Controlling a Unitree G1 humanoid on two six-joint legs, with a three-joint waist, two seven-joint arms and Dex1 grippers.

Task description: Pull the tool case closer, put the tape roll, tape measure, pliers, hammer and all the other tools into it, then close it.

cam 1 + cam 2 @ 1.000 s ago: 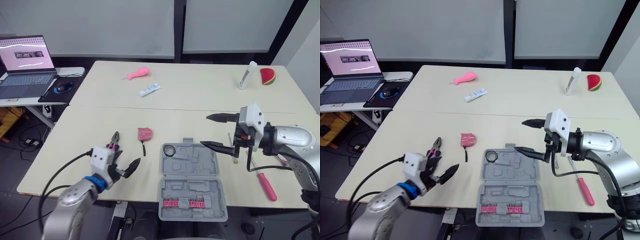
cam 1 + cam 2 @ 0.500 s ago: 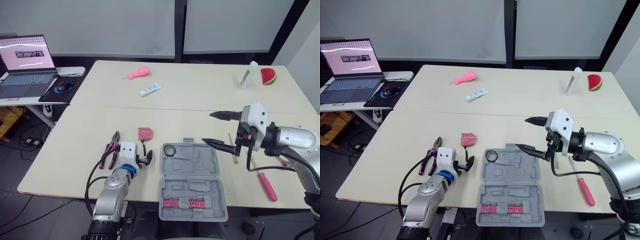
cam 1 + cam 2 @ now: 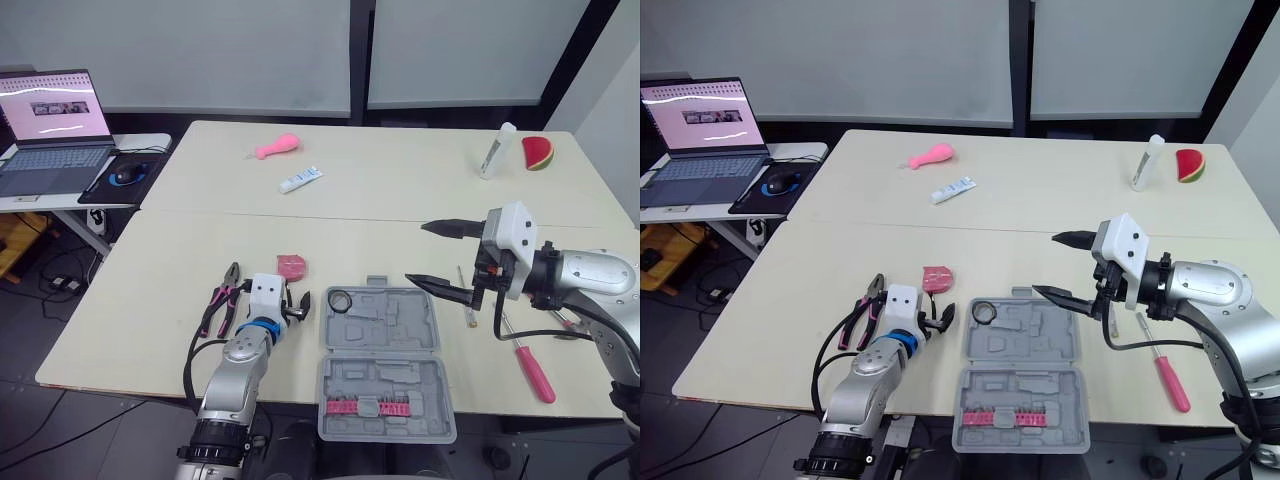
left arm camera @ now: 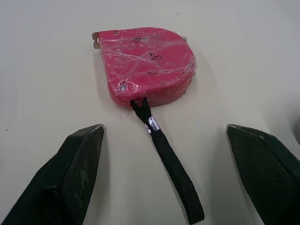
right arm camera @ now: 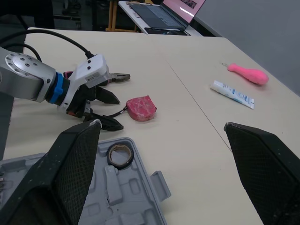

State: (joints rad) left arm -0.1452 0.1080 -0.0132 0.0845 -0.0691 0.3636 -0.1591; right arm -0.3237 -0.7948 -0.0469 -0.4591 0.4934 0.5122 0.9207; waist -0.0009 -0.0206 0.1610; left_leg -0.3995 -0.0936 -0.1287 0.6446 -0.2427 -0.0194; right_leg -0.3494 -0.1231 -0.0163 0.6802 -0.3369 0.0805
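The grey tool case (image 3: 384,362) lies open at the table's front edge, with a tape roll (image 3: 338,299) in its far left pocket and pink bits in the near half. Left of it the pink tape measure (image 4: 145,63) rests on the table, its black strap trailing toward my left gripper (image 4: 164,130). That gripper is open, low over the strap, one finger on each side. Pink-handled pliers (image 3: 222,297) lie further left. My right gripper (image 3: 417,253) hovers open above the case's right far corner. A red screwdriver (image 3: 531,366) lies right of the case.
A thin tool (image 3: 463,293) lies beside the case's right edge. At the back of the table are a pink-handled tool (image 3: 275,148), a tube (image 3: 300,179), a white bottle (image 3: 495,150) and a watermelon slice (image 3: 537,152). A laptop (image 3: 50,130) stands on a side desk at the left.
My left gripper has swung from the front left of the table in to the tape measure's strap. The right gripper has hardly moved.
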